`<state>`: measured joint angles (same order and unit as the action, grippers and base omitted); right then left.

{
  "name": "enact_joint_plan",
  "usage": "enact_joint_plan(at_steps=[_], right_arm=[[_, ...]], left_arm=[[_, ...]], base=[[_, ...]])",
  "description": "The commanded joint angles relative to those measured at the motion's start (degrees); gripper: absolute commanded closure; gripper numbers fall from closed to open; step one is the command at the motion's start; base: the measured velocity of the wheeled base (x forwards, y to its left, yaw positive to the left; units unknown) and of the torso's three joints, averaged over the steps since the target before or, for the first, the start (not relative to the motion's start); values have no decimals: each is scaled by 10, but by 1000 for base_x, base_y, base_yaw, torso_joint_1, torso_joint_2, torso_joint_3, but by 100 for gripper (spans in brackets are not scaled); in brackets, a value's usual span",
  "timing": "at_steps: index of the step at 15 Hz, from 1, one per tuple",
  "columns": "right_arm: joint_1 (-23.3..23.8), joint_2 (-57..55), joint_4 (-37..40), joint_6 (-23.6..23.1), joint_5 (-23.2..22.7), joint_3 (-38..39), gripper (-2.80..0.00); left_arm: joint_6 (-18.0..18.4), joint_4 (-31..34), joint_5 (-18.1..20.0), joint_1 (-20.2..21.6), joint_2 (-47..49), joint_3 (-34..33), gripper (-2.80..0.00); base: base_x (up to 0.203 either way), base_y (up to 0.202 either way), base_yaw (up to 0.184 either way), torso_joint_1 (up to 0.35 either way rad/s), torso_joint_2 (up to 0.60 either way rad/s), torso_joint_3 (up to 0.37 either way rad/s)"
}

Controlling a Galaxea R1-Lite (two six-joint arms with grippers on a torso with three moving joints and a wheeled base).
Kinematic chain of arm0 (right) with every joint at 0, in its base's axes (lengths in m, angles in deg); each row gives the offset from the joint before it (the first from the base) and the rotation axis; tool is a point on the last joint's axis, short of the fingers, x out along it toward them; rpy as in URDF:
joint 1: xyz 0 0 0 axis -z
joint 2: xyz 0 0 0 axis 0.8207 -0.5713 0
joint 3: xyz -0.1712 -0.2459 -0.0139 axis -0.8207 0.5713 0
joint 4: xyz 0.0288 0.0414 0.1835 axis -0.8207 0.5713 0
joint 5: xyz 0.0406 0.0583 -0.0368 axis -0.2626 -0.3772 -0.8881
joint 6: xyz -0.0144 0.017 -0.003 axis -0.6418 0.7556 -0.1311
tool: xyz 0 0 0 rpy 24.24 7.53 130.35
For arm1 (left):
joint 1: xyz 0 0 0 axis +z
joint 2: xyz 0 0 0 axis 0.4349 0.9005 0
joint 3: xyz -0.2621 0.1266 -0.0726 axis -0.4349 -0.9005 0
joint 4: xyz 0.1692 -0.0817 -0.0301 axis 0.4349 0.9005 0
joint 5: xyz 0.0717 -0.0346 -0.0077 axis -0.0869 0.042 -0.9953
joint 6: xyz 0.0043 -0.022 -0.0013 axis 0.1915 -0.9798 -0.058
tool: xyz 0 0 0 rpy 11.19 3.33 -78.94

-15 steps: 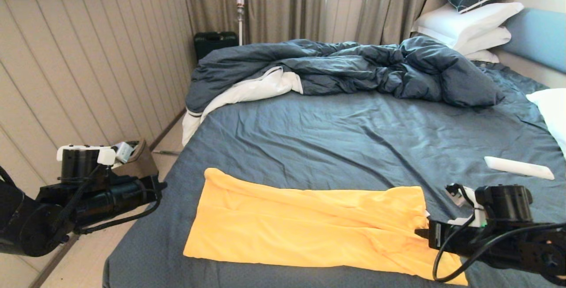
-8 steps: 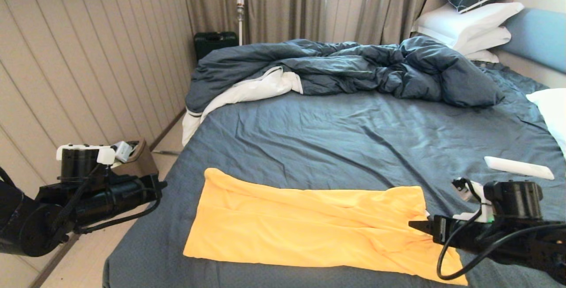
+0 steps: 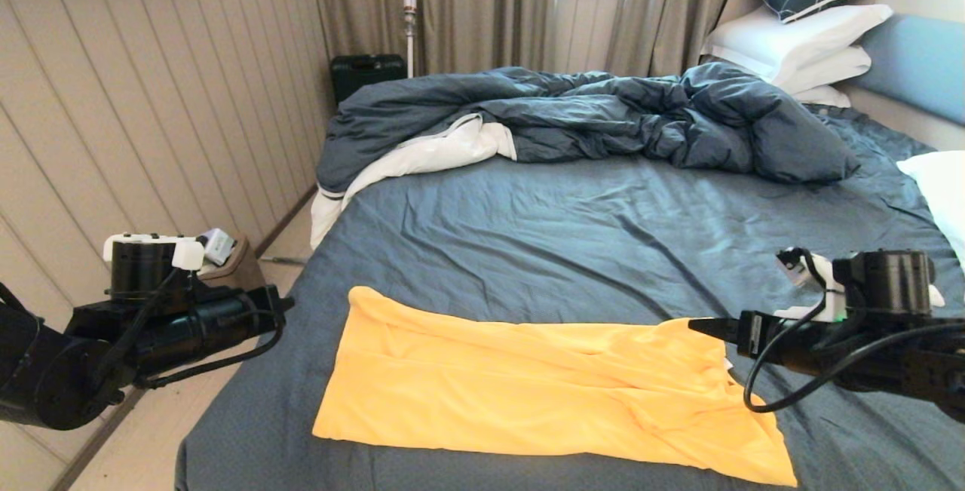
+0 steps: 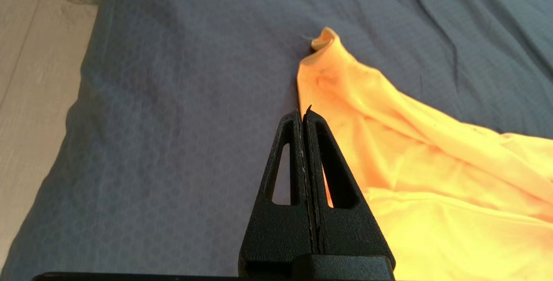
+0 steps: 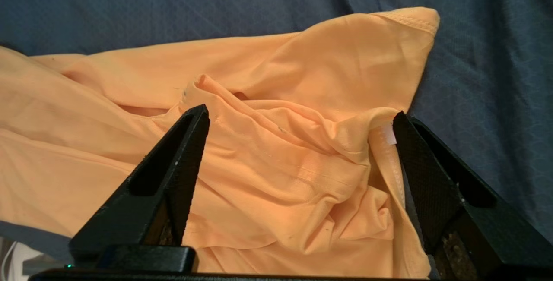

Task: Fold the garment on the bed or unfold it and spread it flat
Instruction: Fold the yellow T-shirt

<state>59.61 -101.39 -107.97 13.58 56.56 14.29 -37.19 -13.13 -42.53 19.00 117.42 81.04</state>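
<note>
Now a plain bright yellow short-sleeved T-shirt of thin smooth fabric lies folded into a long band across the near edge of a wide bed with a wrinkled dark blue-grey sheet. At its right end the right gripper has just spread its fingers wide and lifted off the cloth it was pinching a second ago, so that end appears released and this fold step looks finished. Off the bed's left side, the left gripper hangs with its fingers pressed together on nothing. From the head view the shirt's right end reads as a smooth band; the right wrist view shows that same end bunched into loose ridges with a small white label beside one finger. Likewise, only the left wrist view shows the shirt's far left corner curled upward. A rumpled dark blue duvet is heaped well behind.
</note>
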Motion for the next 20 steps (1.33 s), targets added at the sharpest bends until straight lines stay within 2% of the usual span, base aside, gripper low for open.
enact_joint_plan(at_steps=[1, 3, 7, 8, 10, 12, 16, 20], right_arm=[[-15, -5, 66, 2, 1, -47, -280], [-28, -18, 117, 5, 3, -81, -280], [-94, -44, 156, 24, 5, -122, -280], [-122, -59, 173, 35, 17, -144, -280], [-165, -91, 207, 55, 70, -192, -280], [-184, -103, 219, 65, 82, -225, -280], [-231, -117, 270, 96, 84, -277, -280], [-226, -107, 271, 98, 83, -266, -280]], left_arm=[[-1, 9, 0, -9, 3, 18, 0], [-1, 40, -20, -32, 10, 49, 0], [-1, 88, -57, -109, 48, 119, 0], [-1, 98, -73, -128, 63, 139, 0], [0, 114, -97, -157, 86, 177, 0], [0, 138, -99, -176, 88, 215, 0], [-1, 165, -100, -186, 143, 295, 0], [3, 165, -101, -161, 211, 347, 0]], base=[[0, 0, 0, 0, 0, 0], [0, 0, 0, 0, 0, 0], [0, 0, 0, 0, 0, 0], [0, 0, 0, 0, 0, 0], [0, 0, 0, 0, 0, 0], [0, 0, 0, 0, 0, 0], [0, 0, 0, 0, 0, 0], [0, 0, 0, 0, 0, 0]])
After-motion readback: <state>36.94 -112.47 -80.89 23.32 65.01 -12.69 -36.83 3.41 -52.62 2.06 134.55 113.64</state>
